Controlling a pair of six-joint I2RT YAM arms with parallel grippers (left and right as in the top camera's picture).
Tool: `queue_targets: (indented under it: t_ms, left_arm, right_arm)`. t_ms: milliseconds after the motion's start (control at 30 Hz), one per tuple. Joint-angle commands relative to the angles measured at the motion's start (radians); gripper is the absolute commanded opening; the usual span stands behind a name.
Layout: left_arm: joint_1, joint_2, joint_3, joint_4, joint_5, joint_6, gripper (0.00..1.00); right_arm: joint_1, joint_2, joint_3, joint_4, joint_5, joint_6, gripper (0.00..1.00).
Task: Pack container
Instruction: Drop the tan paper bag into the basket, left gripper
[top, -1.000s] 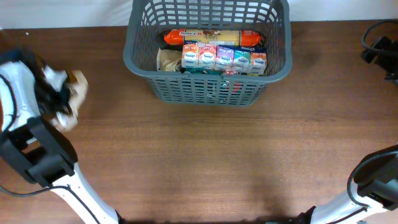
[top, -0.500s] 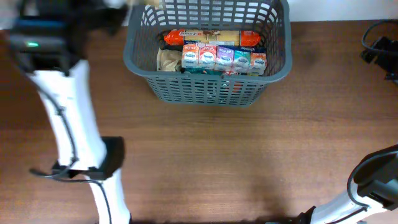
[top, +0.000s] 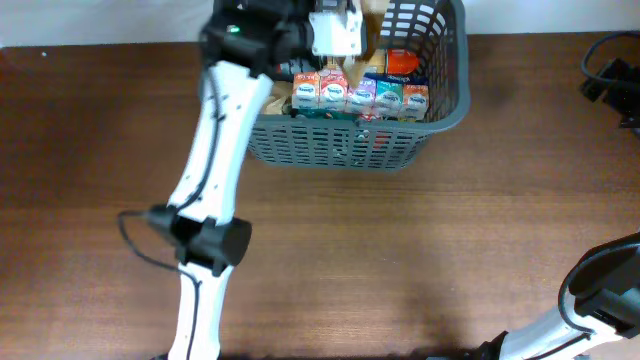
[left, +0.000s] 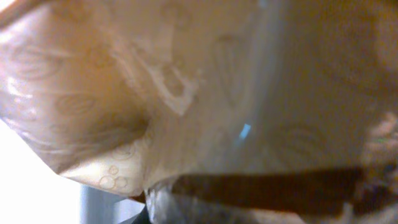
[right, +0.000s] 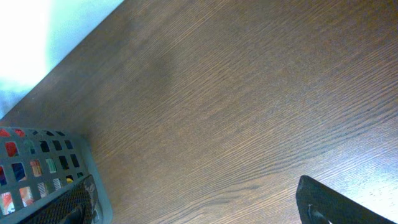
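Placement: left end effector (top: 352, 22) grips a beige packet (left: 186, 93) above the basket (top: 330, 150); next comes lowering, then release. Right end effector (right: 199, 208) spread wide.

Wore white tubular links (top: 215, 130) between black joints (top: 212, 241); showed a small green light (top: 236, 30) up top; trailed a black cable (top: 128, 232).

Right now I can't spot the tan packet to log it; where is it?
Overhead view: the tan packet is held in the left gripper above the container's far side, just beyond the row of small cartons.
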Motion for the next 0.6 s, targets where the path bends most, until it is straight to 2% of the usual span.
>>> queue_targets:
  t_ms: [0, 167, 200, 233, 267, 300, 500, 567]
  left_arm:
    - [-0.003, 0.041, -0.014, 0.005, -0.050, -0.025, 0.02]
    - [0.003, 0.089, -0.014, 0.003, -0.067, -0.103, 0.02]
    - [0.003, 0.092, -0.014, 0.003, -0.085, -0.121, 0.06]
    - [0.003, 0.092, -0.014, 0.003, -0.098, -0.127, 0.22]
    - [0.003, 0.091, -0.014, 0.001, -0.116, -0.131, 0.49]
    - [0.003, 0.084, -0.011, 0.003, -0.142, -0.152, 0.99]
    - [0.000, -0.002, 0.063, 0.005, -0.304, -0.378, 0.99]
    - [0.008, -0.062, 0.068, 0.002, -0.381, -0.413, 0.99]
  right_arm:
    - [0.003, -0.008, -0.003, 0.000, -0.005, 0.008, 0.99]
    - [0.003, -0.008, -0.003, 0.000, -0.005, 0.008, 0.99]
    - [0.003, -0.008, -0.003, 0.000, -0.005, 0.008, 0.99]
    - [0.003, -0.008, -0.003, 0.000, -0.005, 0.008, 0.99]
    - [0.003, -0.008, -0.003, 0.000, -0.005, 0.008, 0.99]
    - [0.003, -0.008, -0.003, 0.000, -0.005, 0.008, 0.99]
    - [0.003, -0.008, -0.003, 0.000, -0.005, 0.008, 0.99]
    - [0.003, -0.008, -0.003, 0.000, -0.005, 0.008, 0.99]
